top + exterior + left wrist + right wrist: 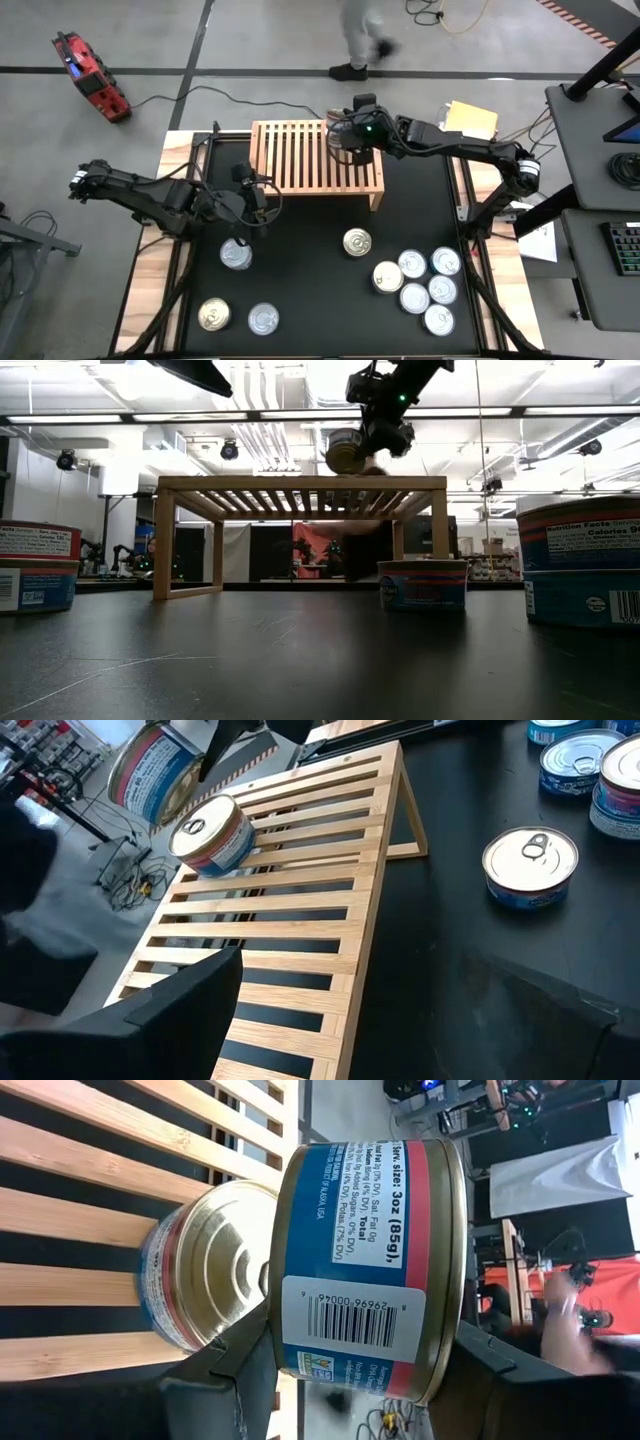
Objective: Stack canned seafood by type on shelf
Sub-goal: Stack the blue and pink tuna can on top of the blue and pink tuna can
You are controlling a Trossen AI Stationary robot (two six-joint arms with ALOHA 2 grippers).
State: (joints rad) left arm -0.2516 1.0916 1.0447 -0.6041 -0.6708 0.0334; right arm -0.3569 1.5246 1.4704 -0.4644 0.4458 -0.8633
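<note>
Two tins matter most at this moment, and the risk sits where they meet. Nearest the right wrist camera, the right gripper [352, 1365] has its dark fingers closed partway around a tall round tin with a blue and red label and a gold-toned rim [370, 1260], held on its side, the barcode facing the camera. Just beyond it, a second round tin with a ribbed gold end [205, 1270] rests on the low light-wood slatted shelf [90, 1215], and in this view the two overlap so closely that contact cannot be ruled out.

From here, the likely failure is a nudge: if the held tin comes down tilted or off-centre, it could push the resting tin along the slats, or roll away once released instead of sitting stacked. The low view shows the held tin [345, 452] hanging above the shelf top [300, 484], so a release from that height could bounce it off.

Farther off, the left gripper [255, 205] waits with its fingers spread wide and empty, just beside the shelf's left end [262, 160]. Beyond, on the black table [310, 290], loose silver-lidded tins remain: a cluster of more than six [425, 280] to the right, one gold-lidded tin [357, 242] alone, at least four more [240, 300] to the left.
</note>
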